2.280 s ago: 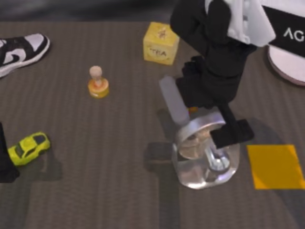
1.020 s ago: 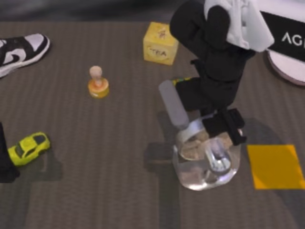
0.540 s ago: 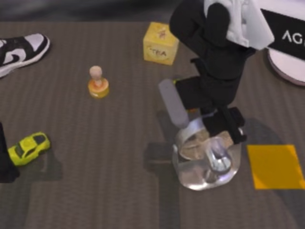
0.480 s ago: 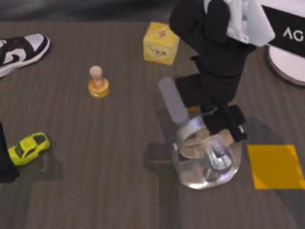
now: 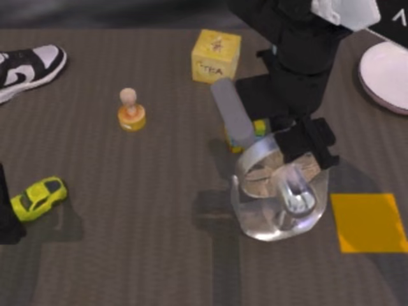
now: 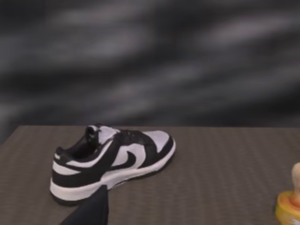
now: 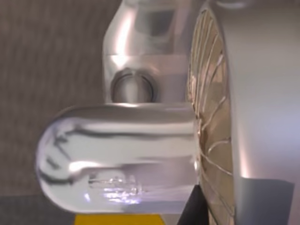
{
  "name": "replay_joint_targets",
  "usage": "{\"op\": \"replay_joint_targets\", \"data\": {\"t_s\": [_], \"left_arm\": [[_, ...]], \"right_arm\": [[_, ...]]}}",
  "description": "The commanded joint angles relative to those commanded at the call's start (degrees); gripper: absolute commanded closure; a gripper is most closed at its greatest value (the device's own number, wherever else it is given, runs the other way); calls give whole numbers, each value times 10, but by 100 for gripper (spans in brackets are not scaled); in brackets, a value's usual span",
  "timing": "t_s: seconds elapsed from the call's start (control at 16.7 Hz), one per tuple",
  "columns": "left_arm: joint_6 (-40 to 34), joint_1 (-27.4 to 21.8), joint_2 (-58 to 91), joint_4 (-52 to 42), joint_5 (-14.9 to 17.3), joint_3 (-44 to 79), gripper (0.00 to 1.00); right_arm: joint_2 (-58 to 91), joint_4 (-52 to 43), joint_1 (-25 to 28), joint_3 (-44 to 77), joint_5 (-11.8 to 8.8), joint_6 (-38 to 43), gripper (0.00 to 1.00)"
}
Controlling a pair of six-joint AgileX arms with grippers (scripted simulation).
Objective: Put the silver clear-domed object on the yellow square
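The silver clear-domed object (image 5: 275,199) hangs tilted just above the table, its clear knob (image 5: 296,196) facing the camera and a flat grey bar (image 5: 231,118) reaching back from its rim. My right gripper (image 5: 307,152) is shut on the far side of the rim. In the right wrist view the knob (image 7: 117,157) fills the middle beside the silver rim (image 7: 262,93), with one dark fingertip (image 7: 191,212) against the rim. The yellow square (image 5: 370,222) lies flat to the object's right, apart from it, and its edge (image 7: 117,219) shows under the knob. My left arm (image 5: 6,217) is parked at the left edge.
A puzzle cube (image 5: 258,129) sits behind the object under the arm. A yellow tea box (image 5: 215,56) stands at the back, a white plate (image 5: 386,76) back right. A wooden stamp (image 5: 131,109), a yellow toy car (image 5: 38,196) and a sneaker (image 5: 29,69) lie on the left.
My right arm has risen and drawn back with the silver object, which now looks larger and sits slightly farther right. The puzzle cube has come into sight from under the arm.
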Motion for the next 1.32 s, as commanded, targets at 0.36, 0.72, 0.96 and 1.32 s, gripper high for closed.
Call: {"op": "replay_joint_targets", "data": {"t_s": [0.36, 0.72, 0.96, 1.32], "left_arm": [[0, 0, 0, 0, 0, 0, 0], [0, 0, 0, 0, 0, 0, 0], [0, 0, 0, 0, 0, 0, 0], [0, 0, 0, 0, 0, 0, 0]], "right_arm": [[0, 2, -3, -7, 3, 32, 100], [-17, 16, -19, -42, 17, 250, 100], [-47, 33, -42, -75, 27, 488, 100], [-110, 58, -88, -132, 31, 917, 100]]}}
